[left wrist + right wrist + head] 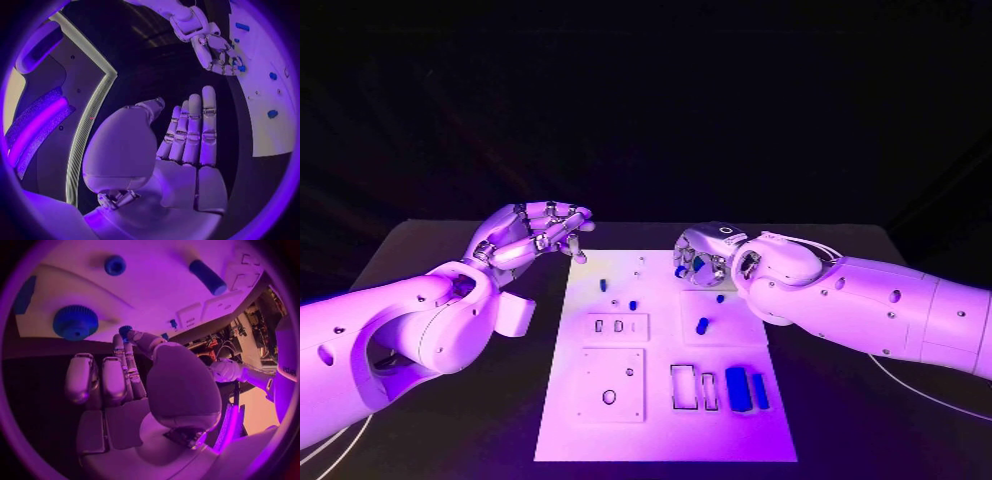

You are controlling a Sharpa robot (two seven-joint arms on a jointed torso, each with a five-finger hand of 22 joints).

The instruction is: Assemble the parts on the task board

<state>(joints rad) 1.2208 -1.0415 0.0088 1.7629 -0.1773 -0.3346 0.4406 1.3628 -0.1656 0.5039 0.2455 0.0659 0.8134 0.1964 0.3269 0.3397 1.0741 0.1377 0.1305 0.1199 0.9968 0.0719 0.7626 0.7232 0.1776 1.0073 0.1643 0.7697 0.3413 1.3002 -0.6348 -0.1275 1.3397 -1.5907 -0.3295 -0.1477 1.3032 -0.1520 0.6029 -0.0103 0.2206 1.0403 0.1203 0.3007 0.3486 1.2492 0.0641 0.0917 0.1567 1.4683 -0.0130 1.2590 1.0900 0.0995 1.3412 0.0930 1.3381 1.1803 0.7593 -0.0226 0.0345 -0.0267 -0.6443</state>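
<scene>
I see a flat black table (416,250) and a dark black curtain (646,100) behind it.

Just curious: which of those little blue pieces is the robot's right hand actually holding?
The small blue part pinched at the right hand's fingertips, at the task board's far edge. The other blue pieces lie untouched on the board.

Black table (430,250), dark backdrop behind
</scene>
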